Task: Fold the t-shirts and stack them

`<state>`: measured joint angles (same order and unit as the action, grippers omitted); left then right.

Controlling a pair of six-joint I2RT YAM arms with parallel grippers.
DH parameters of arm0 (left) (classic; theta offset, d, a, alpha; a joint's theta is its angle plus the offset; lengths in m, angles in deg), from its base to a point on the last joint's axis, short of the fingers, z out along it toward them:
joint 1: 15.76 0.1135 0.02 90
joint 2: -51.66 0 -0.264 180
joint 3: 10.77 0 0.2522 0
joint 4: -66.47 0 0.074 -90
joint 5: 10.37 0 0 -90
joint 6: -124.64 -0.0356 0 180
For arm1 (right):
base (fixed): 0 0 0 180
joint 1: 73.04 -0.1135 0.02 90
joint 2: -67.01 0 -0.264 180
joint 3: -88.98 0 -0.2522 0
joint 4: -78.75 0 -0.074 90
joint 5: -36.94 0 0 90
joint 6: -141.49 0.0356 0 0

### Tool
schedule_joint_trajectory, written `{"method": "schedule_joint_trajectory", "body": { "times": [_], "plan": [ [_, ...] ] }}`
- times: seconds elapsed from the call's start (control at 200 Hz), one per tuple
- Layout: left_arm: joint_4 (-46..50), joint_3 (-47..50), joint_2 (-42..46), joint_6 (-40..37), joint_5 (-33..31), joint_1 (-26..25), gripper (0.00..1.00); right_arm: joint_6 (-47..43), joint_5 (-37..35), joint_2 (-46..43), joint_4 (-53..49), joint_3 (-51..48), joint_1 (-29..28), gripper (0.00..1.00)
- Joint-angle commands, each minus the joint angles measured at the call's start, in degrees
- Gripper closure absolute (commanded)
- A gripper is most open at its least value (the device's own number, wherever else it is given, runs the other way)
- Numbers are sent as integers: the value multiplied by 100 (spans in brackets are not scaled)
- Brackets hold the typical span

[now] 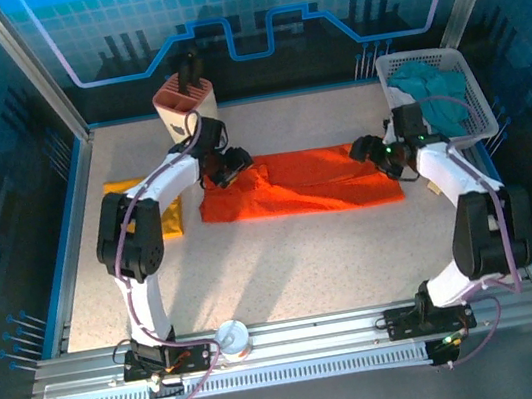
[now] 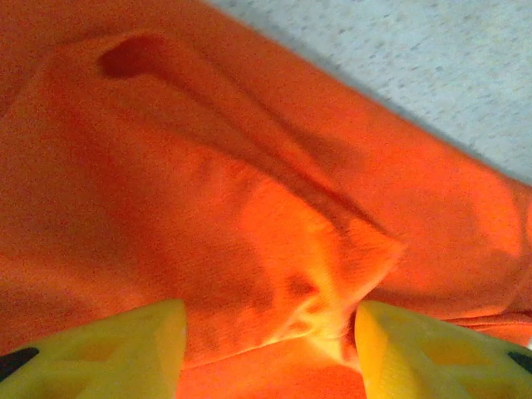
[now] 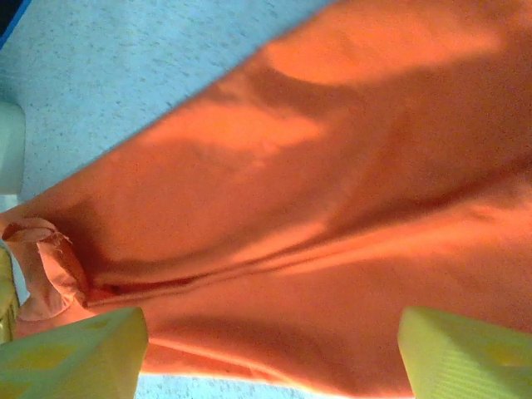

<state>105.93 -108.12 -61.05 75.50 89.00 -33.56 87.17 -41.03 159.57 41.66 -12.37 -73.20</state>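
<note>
Orange shirt (image 1: 305,188) lies as a long band mid tabletop (image 1: 287,267), left gripper (image 1: 231,170) at its left end, right gripper (image 1: 370,153) at its right, both jaws apart over cloth, yellow shirt (image 1: 125,188) far left.

White basket (image 1: 417,55) w/ teal cloths (image 1: 431,87) back-right, bin (image 1: 171,113) back-left, round obj (image 1: 233,337) front.

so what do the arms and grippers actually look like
Both the left arm and right arm have white links between chunky black joints, with a thin lilac cable looping along each. The left gripper and right gripper have black bodies. Their fingers are yellow plastic wedges with triangular cut-outs.
</note>
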Motion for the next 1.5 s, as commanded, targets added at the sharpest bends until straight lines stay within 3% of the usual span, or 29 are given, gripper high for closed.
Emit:
{"method": "schedule_joint_trajectory", "body": {
  "times": [0.0, 0.29, 0.465, 0.645, 0.941, 1.171, 1.496],
  "plan": [
    [326, 284, 43, -286, -115, -4, 44, -132, -382, 726, -241, 534, -168, 24],
    [846, 286, -161, -615, -231, -12, 44, -245, -1078, 2306, -764, 1797, -467, 25],
    [1492, -88, -401, -951, -633, -122, 45, -237, -1383, 2716, -1078, 2036, -565, 26],
    [1773, -403, -722, -1010, -537, -187, 44, -200, -1433, 2875, -1350, 2123, -596, 26],
    [2522, -1419, -1454, -1307, -290, -224, 44, -38, -1197, 2649, -1826, 1927, -609, 27],
    [2798, -2036, -1840, -1403, -91, -228, 45, 67, -753, 2215, -1747, 1241, -696, 28],
    [3069, -2979, -2404, -1427, 206, -272, 45, 139, -666, 1504, -1649, 394, -1050, 30]
  ]
}}
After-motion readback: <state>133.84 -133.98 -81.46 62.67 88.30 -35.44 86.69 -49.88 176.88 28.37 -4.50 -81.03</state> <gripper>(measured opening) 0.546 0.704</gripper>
